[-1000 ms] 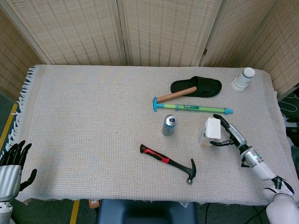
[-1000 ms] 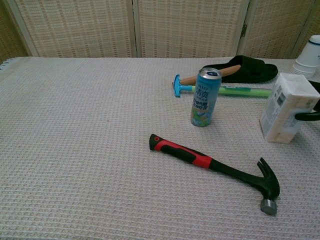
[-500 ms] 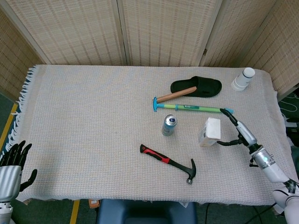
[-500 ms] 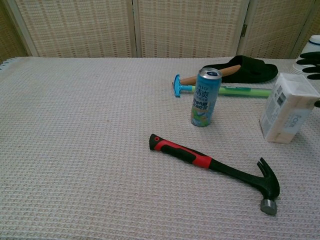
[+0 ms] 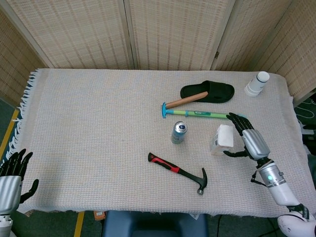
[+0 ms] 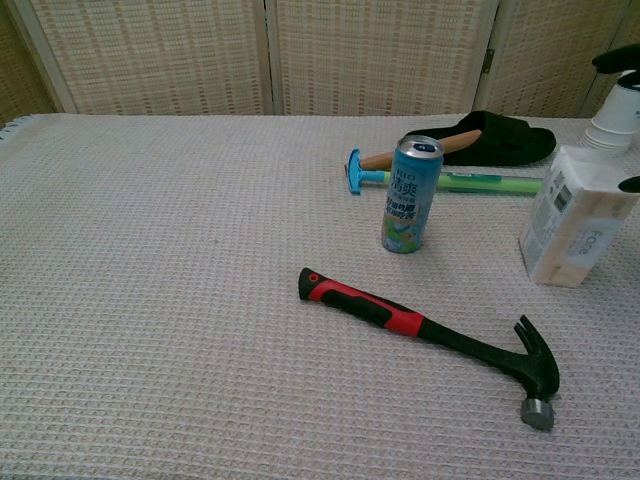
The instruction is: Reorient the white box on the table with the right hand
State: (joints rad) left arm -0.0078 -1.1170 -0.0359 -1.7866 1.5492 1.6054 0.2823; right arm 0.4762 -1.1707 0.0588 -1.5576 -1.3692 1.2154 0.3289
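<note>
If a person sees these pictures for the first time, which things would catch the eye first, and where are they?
Probably the right hand, fingers spread, beside the white box at the table's right side. Next, the red-and-black hammer near the front edge, with the blue can standing upright behind it. At the back lie a black slipper and a long green tool.

Your right hand [image 5: 249, 140] is lifting beside the white box [image 5: 222, 138], fingers spread (the box is leaning slightly).
</note>
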